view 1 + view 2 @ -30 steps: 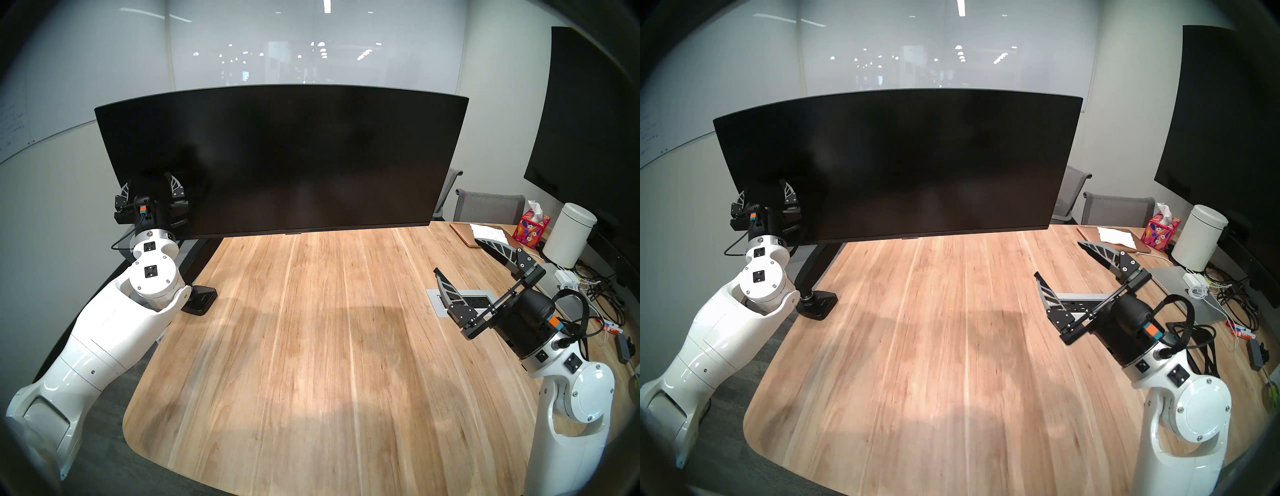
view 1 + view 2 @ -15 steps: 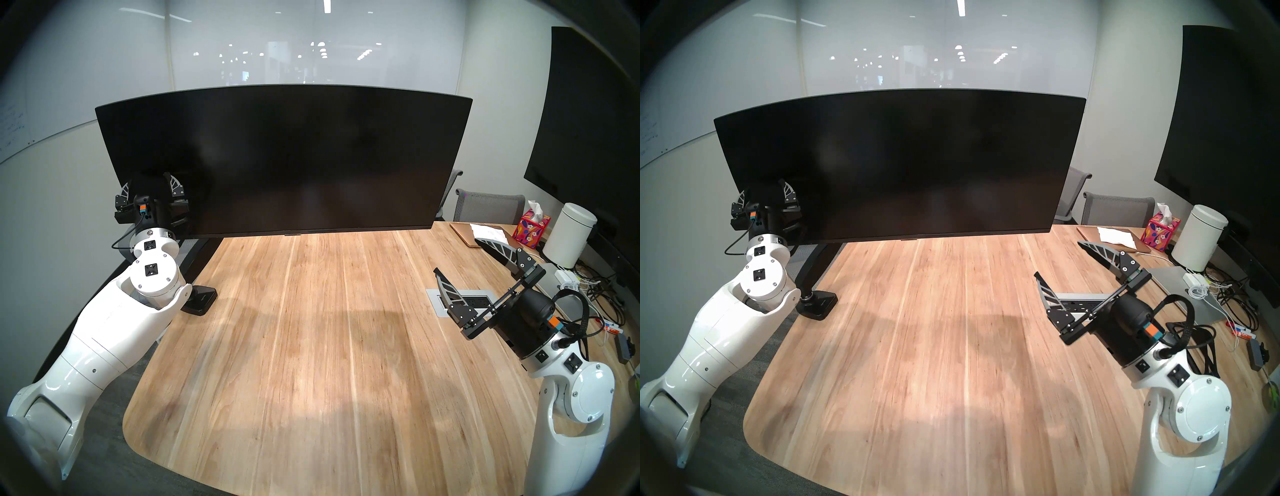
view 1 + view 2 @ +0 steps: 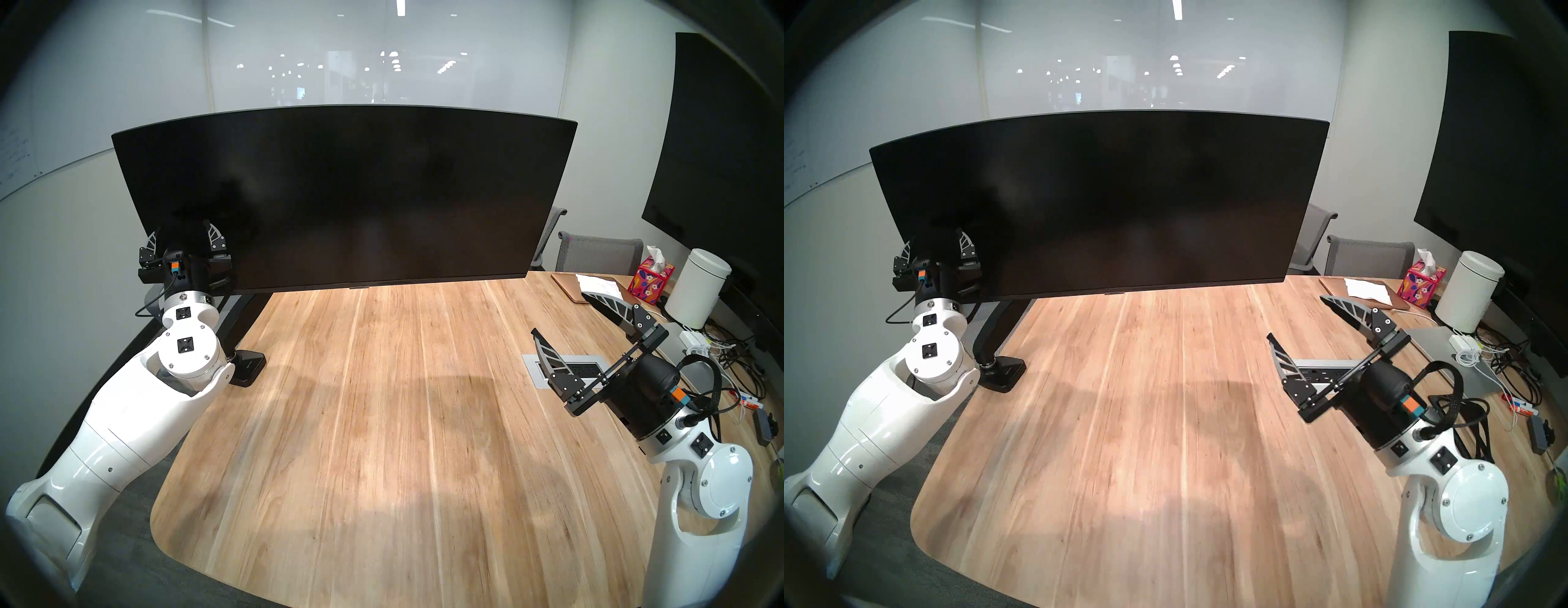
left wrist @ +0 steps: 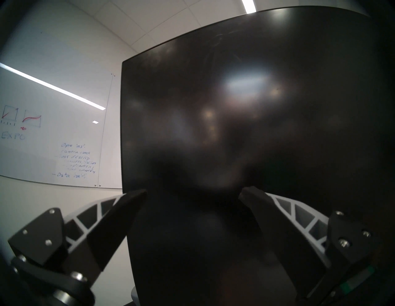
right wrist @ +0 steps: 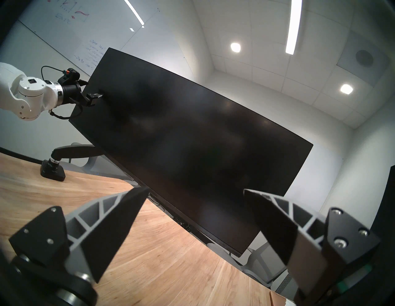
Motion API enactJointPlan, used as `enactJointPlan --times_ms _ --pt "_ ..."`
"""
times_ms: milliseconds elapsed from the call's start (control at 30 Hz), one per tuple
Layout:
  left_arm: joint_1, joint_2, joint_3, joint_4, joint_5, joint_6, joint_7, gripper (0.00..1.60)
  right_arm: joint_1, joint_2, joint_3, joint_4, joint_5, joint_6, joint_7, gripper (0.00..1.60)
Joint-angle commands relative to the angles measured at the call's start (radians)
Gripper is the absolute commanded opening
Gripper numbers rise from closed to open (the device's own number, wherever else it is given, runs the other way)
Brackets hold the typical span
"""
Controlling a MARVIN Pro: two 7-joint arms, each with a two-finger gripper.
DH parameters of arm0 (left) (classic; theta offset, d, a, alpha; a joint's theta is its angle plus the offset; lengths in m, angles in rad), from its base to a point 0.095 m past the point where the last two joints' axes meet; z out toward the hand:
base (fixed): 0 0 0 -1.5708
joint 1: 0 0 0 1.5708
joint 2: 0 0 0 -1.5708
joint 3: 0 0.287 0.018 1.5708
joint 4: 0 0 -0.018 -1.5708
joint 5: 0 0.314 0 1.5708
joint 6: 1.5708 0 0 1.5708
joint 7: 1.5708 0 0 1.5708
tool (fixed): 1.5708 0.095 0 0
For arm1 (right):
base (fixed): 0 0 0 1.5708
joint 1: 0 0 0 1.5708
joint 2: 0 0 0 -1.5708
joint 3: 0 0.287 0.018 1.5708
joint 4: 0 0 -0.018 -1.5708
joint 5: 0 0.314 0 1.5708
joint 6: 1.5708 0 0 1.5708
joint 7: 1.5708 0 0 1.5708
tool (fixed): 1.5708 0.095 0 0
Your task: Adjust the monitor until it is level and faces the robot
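At the lower left of the head view my left arm (image 3: pixel 127 420) reaches up off the table edge to the monitor's lower left corner. The left gripper (image 3: pixel 183 237) straddles that corner: one finger shows in front of the screen, the other at its outer edge. In the left wrist view both fingers (image 4: pixel 119 215) stand apart, the right one in front of the dark panel and the left one at its left edge; I cannot tell whether they are actually pressing on it.

The monitor (image 3: pixel 343 199) fills the upper centre of the frame, dark, carried on its black articulated arm (image 3: pixel 1000 322), whose clamp base (image 3: pixel 1002 373) sits on the table (image 3: pixel 382 424) at left. Its bottom edge reads close to parallel with the table's far edge, though fisheye curvature prevents a firm verdict on level.

At the lower right, the right gripper (image 3: pixel 594 335) hangs spread wide, holding nothing, well apart from the monitor, above a power socket plate (image 3: pixel 564 369). Clutter lies at far right: tissue box (image 3: pixel 651 280), white canister (image 3: pixel 698 293), cables (image 3: pixel 721 361).

Judgement: the step in hand is adjustment of the screen at its left corner. The next move calls for small, slow corrections there, checking the bottom edge against the table; the right gripper could steady the opposite corner.
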Motion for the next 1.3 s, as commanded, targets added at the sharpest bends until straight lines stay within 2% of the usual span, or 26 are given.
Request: enactJointPlan --times_ms 0,300,567,600,667,800,900,1100,1267 --pt "0.073 0.038 -0.004 -0.077 0.033 -0.022 0.025 1.6 0.002 0.002 0.001 -0.017 0.006 -0.001 0.002 1.6" --pt "0.211 0.086 0.004 -0.175 0.079 -0.065 0.084 1.6 0.003 0.002 0.0 -0.016 0.005 -0.001 0.002 1.6" --pt "0.317 0.163 0.074 -0.242 0.135 -0.116 0.164 1.6 0.003 0.002 0.0 -0.016 0.005 -0.002 0.002 1.6" --pt "0.31 0.18 0.106 -0.247 0.147 -0.119 0.177 1.6 0.003 0.002 0.0 -0.016 0.005 -0.002 0.002 1.6" --pt "0.357 0.189 0.109 -0.276 0.175 -0.129 0.183 1.6 0.003 0.002 0.0 -0.016 0.004 -0.002 0.002 1.6" --pt "0.393 0.215 0.17 -0.306 0.236 -0.142 0.216 1.6 0.003 0.002 0.0 -0.016 0.004 -0.002 0.002 1.6" --pt "0.443 0.222 0.175 -0.334 0.285 -0.152 0.234 1.6 0.003 0.002 0.0 -0.016 0.005 -0.002 0.002 1.6" --pt "0.499 0.264 0.199 -0.373 0.403 -0.16 0.301 1.6 0.003 0.002 0.0 -0.016 0.005 -0.001 0.002 1.6" --pt "0.521 0.293 0.218 -0.367 0.517 -0.134 0.337 1.6 0.002 0.002 0.0 -0.017 0.006 -0.001 0.002 1.6"
